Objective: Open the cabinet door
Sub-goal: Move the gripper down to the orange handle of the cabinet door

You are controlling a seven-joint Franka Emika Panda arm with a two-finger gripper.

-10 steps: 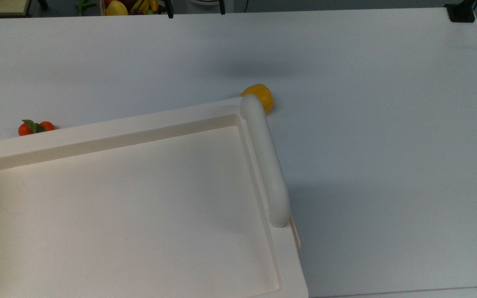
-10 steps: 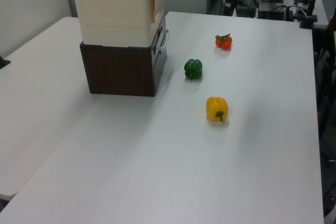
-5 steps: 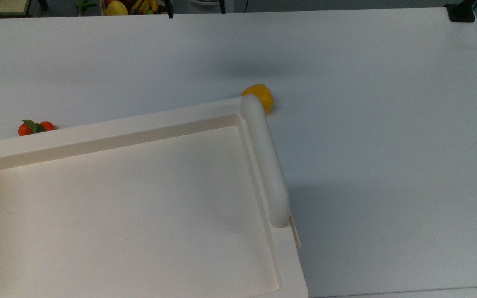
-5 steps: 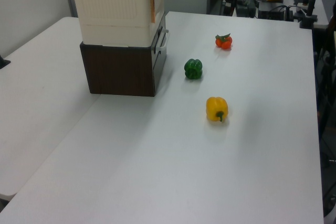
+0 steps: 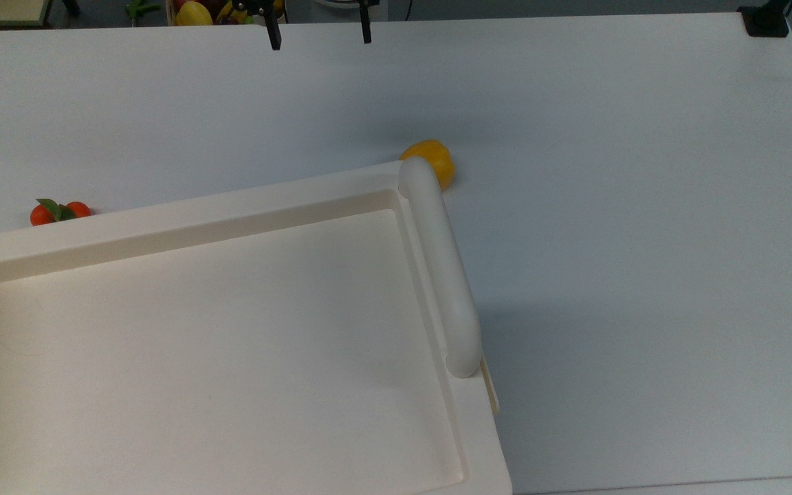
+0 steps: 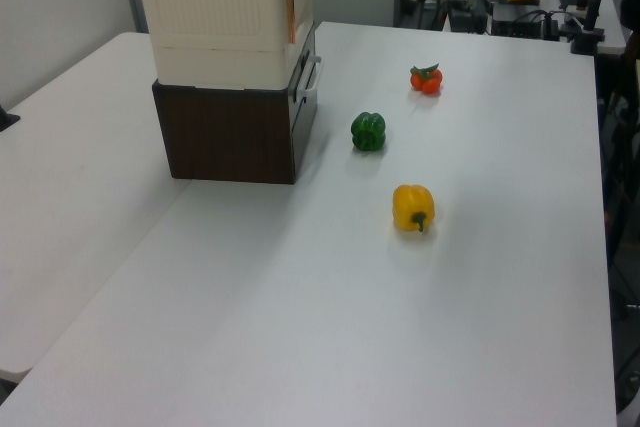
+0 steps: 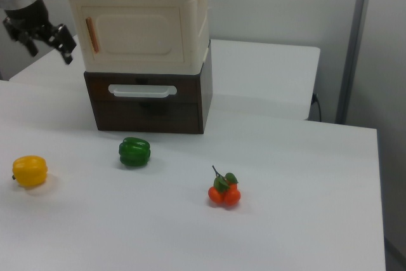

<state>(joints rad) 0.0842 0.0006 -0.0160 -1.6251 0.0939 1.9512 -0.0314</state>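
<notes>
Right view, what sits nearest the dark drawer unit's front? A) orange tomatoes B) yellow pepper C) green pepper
C: the green pepper lies just in front of the dark drawer unit; the yellow pepper and orange tomatoes lie farther out.

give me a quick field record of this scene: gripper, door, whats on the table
gripper: open, in the air off the cabinet's door side, at the right view's left, holding nothing
cabinet door: shut, flush with the cream cabinet's front, orange strip at its edge nearest the gripper
under the cabinet: dark brown drawer unit with a white handle
on the table: green pepper, yellow pepper, orange fruit cluster, all loose and apart
</notes>
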